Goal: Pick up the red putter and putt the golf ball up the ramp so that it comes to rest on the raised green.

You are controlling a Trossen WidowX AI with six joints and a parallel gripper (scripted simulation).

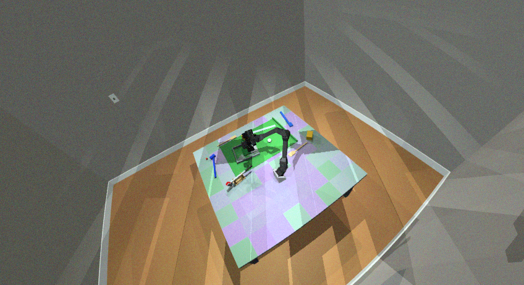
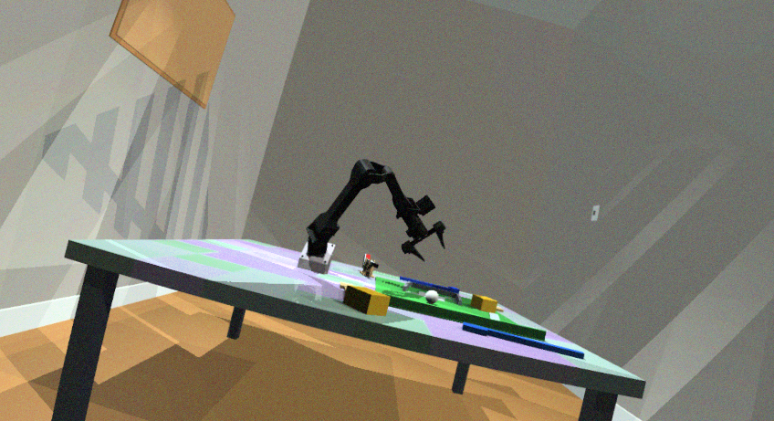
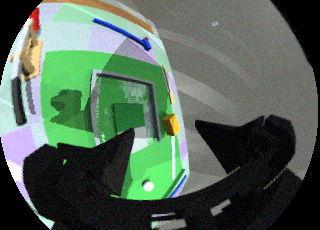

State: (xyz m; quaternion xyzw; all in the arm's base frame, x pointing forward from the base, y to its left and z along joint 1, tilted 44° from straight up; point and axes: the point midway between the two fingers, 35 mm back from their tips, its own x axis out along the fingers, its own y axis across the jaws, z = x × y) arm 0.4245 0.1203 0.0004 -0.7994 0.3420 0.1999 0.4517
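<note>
above the green mat (image 2: 521, 330), the pincer (image 2: 423, 244) hangs open, empty.

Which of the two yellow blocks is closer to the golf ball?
The smaller-looking yellow block just past the golf ball, at the green's far edge; the other block sits off the green, nearer the table's front edge.
</note>
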